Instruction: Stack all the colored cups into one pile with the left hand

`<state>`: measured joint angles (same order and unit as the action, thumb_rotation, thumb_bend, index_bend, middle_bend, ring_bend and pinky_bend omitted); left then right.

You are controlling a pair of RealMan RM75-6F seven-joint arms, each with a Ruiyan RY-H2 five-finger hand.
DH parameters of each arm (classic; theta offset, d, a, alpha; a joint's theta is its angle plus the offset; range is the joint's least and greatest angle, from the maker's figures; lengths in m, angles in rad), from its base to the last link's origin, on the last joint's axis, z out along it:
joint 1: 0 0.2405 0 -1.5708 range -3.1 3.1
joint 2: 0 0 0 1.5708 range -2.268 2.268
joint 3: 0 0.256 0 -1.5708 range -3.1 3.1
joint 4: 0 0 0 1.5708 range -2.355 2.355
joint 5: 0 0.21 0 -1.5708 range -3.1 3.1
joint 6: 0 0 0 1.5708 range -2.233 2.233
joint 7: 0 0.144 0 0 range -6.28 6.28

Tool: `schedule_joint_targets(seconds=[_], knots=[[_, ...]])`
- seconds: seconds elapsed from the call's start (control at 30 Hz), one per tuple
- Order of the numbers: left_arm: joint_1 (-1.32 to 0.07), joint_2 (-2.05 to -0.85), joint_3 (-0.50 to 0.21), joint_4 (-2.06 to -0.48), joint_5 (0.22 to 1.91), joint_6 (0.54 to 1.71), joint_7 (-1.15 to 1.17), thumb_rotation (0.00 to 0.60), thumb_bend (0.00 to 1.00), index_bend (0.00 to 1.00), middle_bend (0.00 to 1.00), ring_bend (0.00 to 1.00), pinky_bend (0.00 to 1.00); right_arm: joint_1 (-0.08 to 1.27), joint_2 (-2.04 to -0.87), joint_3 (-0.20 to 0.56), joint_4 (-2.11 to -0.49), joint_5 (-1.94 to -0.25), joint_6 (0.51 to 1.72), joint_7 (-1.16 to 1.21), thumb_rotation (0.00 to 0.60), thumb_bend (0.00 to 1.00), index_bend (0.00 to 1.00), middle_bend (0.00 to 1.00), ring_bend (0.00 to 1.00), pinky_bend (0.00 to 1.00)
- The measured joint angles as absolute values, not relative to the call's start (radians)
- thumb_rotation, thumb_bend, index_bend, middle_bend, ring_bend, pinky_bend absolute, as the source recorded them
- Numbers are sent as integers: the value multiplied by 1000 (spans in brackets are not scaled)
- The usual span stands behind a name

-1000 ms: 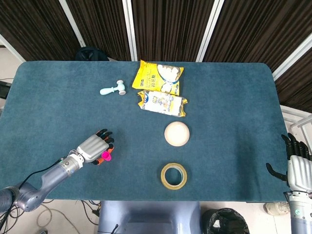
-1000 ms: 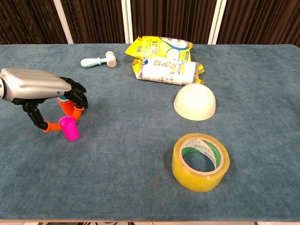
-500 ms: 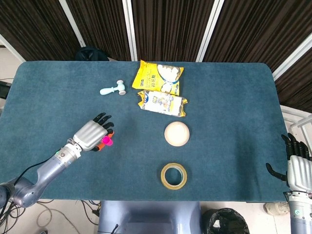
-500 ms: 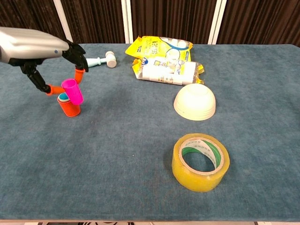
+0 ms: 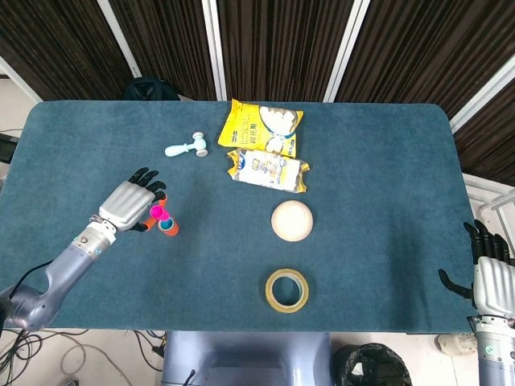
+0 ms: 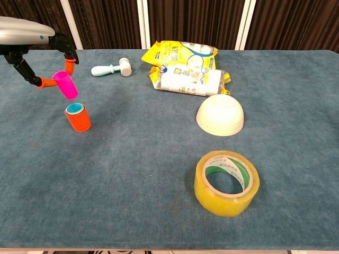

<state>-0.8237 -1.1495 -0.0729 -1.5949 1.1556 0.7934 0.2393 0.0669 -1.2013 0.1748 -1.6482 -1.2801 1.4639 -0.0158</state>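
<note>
My left hand pinches a pink cup between thumb and fingers and holds it tilted in the air. Just below and right of it stands an orange cup on the table, with a teal cup nested inside it. The pink cup hangs above and slightly left of that pile, not touching it. My right hand rests off the table's right edge, fingers apart, holding nothing.
A yellow tape roll lies near the front edge and an upturned white bowl behind it. Two snack bags and a small pale-blue mallet lie at the back.
My left hand lifted the pink cup off the table, carried it back and to the left, and now holds it higher, above the orange-and-teal pile.
</note>
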Motion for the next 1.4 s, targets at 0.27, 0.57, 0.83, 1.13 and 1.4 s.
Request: schedule_joint_targets(seconds=[0.27, 0.57, 0.83, 1.13, 1.4], knots=[[-821, -1175, -65, -1562, 1171, 776, 221, 600, 338, 459, 214, 0, 18, 67, -1204, 176, -1645, -1278, 1464, -16, 600, 304, 91, 44, 96, 36], [-823, -1187, -63, -1556, 1179, 766, 219, 600, 338, 431, 213, 0, 18, 67, -1203, 177, -1646, -1278, 1463, -13, 600, 305, 91, 44, 96, 36], [-829, -1191, -55, -1549, 1162, 738, 231, 600, 311, 297, 195, 0, 17, 66, -1202, 178, -1648, -1276, 1464, -11, 600, 305, 100, 44, 96, 36], [-835, -1171, -54, -1582, 1148, 733, 253, 600, 290, 85, 140, 0, 16, 65, -1204, 182, -1651, -1268, 1467, -13, 600, 304, 100, 44, 96, 36], [-780, -1130, -70, -1677, 1212, 893, 243, 600, 289, 86, 110, 0, 16, 64, -1202, 179, -1656, -1275, 1468, -15, 600, 305, 100, 44, 96, 36]])
